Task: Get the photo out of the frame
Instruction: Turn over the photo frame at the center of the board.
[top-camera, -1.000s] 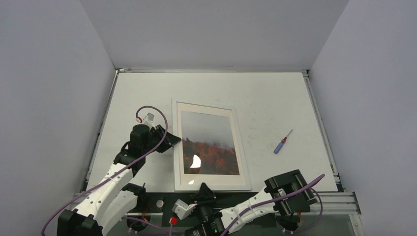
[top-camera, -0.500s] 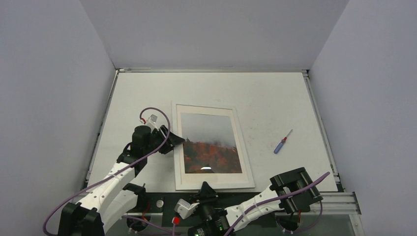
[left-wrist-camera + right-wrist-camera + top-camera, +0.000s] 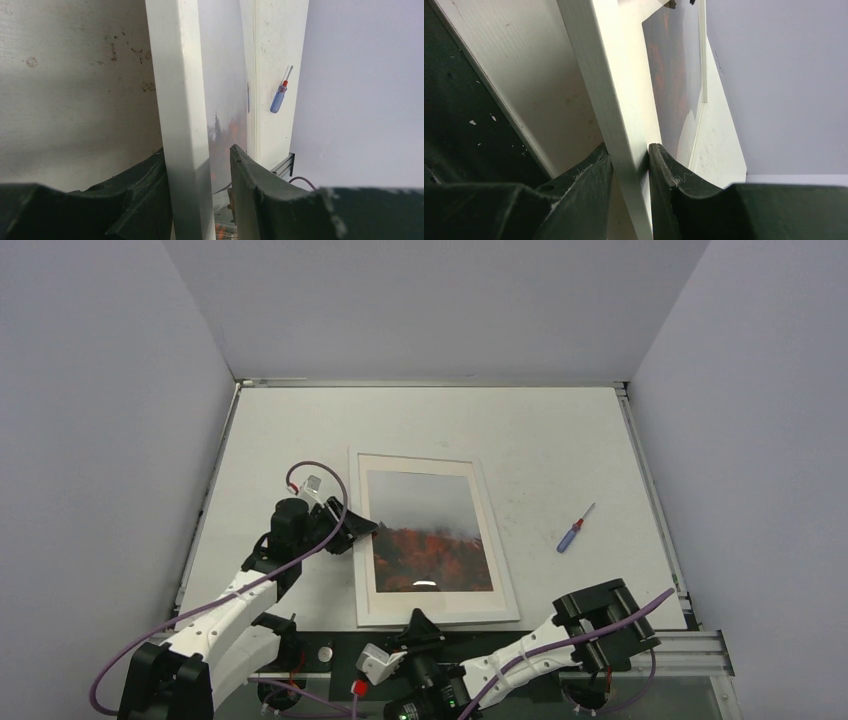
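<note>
One frame (image 3: 432, 602) is held up over the middle of the tabletop's (image 3: 560, 430) near edge, with its one photo (image 3: 430, 530) inside, face up. There are two grippers. The left gripper (image 3: 358, 529) straddles the frame's left strip, released, with a gap beside one finger. The right gripper (image 3: 416, 619) is clenched on the near strip. One screwdriver (image 3: 574, 530) lies toward the right edge.

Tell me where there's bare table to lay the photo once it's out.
Widest bare patch: the table strip between the far edge of the frame and the back wall. Another lies between the frame and the screwdriver. Crowded: the left hand straddles the frame's left edge, the right hand grips its near edge.
</note>
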You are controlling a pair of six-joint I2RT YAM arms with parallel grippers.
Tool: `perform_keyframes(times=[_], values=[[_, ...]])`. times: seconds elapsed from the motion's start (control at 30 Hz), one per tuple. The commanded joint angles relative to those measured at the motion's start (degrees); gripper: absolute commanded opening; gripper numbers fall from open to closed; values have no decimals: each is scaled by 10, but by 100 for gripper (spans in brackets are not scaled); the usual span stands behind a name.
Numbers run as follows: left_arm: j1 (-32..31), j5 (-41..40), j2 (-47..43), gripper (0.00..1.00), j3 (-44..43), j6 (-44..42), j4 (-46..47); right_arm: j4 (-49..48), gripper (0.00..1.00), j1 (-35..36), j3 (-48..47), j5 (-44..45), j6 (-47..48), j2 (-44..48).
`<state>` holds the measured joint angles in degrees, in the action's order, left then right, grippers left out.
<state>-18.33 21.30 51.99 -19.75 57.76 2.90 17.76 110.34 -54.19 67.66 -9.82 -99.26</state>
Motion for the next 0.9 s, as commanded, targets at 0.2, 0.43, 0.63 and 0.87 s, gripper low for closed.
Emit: perform_keyframes(times=[0.2,0.43,0.63,0.87], values=[[0,17,-20,13,-3,4,38,-53,4,14,9,38,-34,56],[0,19,-28,0,-9,4,31,-16,18,19,-9,53,-55,32],[0,0,-57,0,-21,1,-14,0,36,18,-8,67,-69,24],[0,5,-62,0,-39,2,-52,-2,48,13,0,73,-64,19]])
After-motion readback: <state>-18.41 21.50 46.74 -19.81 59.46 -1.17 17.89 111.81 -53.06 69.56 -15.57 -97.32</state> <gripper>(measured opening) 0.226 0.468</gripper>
